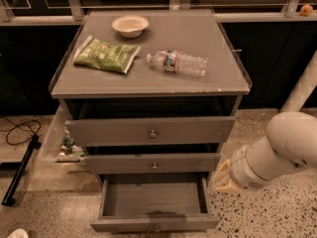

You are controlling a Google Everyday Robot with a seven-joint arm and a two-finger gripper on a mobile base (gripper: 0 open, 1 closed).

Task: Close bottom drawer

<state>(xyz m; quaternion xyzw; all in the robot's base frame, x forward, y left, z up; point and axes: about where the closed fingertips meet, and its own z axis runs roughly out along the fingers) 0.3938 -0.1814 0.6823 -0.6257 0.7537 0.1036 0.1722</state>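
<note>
The bottom drawer of the grey cabinet stands pulled out, its inside empty and its slim front low in the view with a small round knob. My gripper hangs at the end of the white arm, just right of the open drawer's right side wall, level with the upper part of that drawer. It holds nothing that I can see.
The top drawer is slightly ajar. On the cabinet top lie a bowl, a green bag and a water bottle. A black stand and a cable lie on the floor at left, clutter beside the cabinet.
</note>
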